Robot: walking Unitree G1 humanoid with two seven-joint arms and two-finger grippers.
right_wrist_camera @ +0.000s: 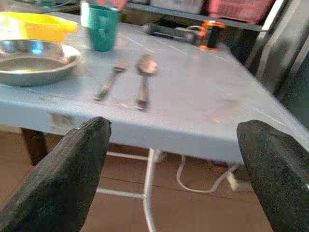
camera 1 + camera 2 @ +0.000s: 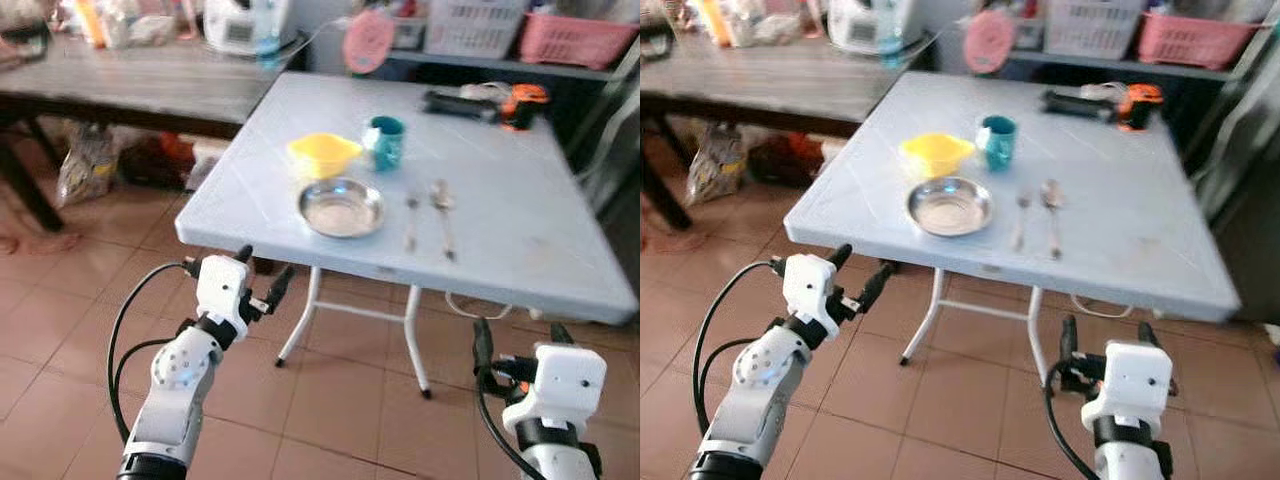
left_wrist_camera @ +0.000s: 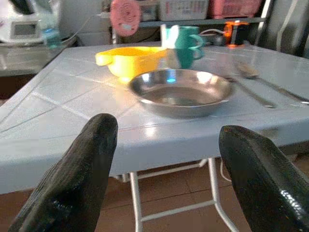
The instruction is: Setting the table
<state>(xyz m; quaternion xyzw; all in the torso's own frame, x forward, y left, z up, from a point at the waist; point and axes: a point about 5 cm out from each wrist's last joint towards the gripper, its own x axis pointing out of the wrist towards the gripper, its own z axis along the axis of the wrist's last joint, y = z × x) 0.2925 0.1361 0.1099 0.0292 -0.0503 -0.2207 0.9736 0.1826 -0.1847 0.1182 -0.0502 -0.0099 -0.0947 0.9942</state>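
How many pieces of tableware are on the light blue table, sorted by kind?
Metal plate: 1
Yellow bowl: 1
Teal cup: 1
Fork: 1
Spoon: 1
Total: 5

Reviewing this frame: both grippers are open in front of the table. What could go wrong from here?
1. The steel plate lies near the table front edge; a push from the left gripper could slide it off.
2. The fork and spoon lie flat and close together, so the right gripper may nudge one while grasping the other.
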